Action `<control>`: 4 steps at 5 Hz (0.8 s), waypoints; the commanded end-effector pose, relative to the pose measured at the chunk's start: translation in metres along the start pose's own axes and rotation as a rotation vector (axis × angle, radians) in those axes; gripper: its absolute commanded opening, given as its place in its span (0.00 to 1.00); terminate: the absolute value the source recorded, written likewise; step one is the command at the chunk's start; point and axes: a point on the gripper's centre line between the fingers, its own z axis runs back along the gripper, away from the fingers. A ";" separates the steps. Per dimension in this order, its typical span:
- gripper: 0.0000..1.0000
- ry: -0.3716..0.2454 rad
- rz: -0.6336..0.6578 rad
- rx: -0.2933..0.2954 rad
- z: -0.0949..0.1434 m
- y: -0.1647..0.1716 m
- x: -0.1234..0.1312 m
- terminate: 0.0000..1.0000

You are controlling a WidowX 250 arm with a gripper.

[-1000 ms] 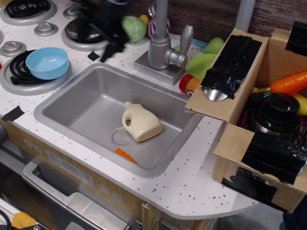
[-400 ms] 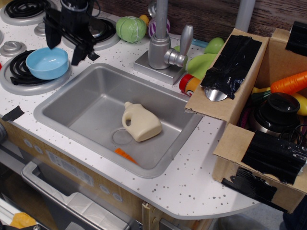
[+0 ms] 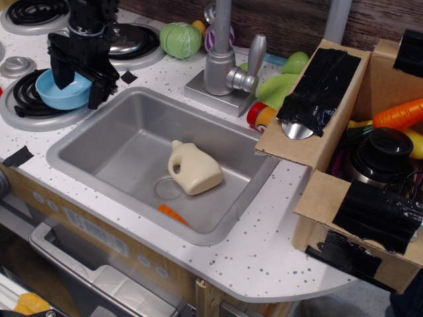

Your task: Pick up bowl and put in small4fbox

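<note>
The light-blue bowl sits on the front-left black stove burner. My black gripper hangs right over the bowl's right half, open, with one finger over the bowl's inside and the other outside its right rim. It hides part of the bowl. The brown cardboard box with black tape strips stands at the right edge, far from the gripper. It holds a carrot, a black pot and other toys.
A grey sink basin lies between bowl and box, holding a cream toy jug and an orange piece. A metal faucet stands behind it. A green cabbage and other toys lie at the back.
The gripper has moved left and down from the back burner area and now sits over the bowl's right rim. The bowl and the rest have not moved.
</note>
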 end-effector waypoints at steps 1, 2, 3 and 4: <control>0.00 -0.047 0.002 -0.021 -0.005 0.011 0.000 0.00; 0.00 -0.073 0.006 -0.047 0.009 -0.001 0.002 0.00; 0.00 -0.109 -0.007 -0.078 0.032 -0.021 0.002 0.00; 0.00 -0.096 -0.013 -0.104 0.075 -0.053 0.003 0.00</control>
